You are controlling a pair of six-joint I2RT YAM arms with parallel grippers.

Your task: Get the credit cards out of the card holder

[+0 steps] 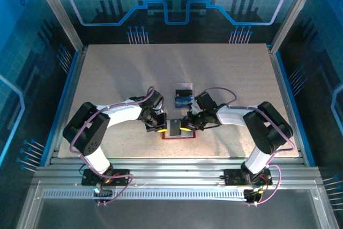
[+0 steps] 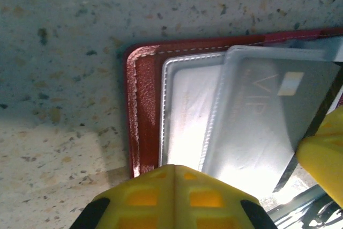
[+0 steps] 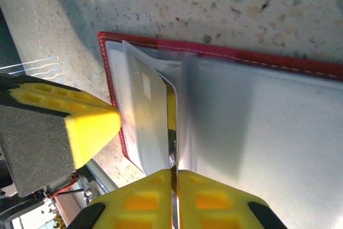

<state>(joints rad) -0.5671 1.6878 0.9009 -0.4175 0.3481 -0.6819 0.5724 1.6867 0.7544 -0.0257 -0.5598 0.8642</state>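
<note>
Speckled surface [image 1: 107,79] open behind and on both sides, red card holder [image 2: 142,105] spread open near its front edge, blue card [image 1: 183,101] and dark card [image 1: 183,88] just beyond, left claw [image 1: 159,128] clenched at holder's left edge, right claw [image 1: 185,128] pinching grey card [image 2: 268,116] angled out of a clear pocket

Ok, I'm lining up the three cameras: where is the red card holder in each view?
Top external: card holder, low centre of the table.
Left wrist: its red corner, centre-left.
Right wrist: its red rim, across the top.
Shared landmark: the speckled table surface beside it.
</note>
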